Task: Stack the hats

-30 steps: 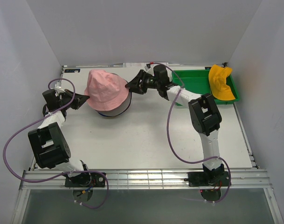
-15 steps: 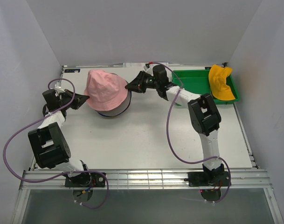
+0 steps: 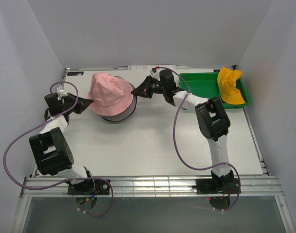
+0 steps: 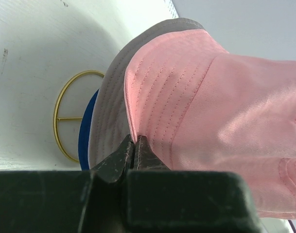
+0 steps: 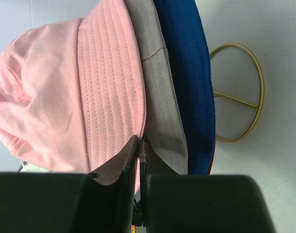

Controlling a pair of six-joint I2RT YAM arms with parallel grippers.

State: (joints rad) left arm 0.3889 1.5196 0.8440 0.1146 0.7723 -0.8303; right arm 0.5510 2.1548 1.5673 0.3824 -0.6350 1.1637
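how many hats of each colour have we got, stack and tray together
pink hat: 1
grey hat: 1
blue hat: 1
dark red hat: 1, only a sliver shows under the blue
yellow hat: 1
total: 5

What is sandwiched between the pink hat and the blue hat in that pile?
A grey hat. In the right wrist view its brim shows as a strip between the brim of the pink hat and that of the blue hat.
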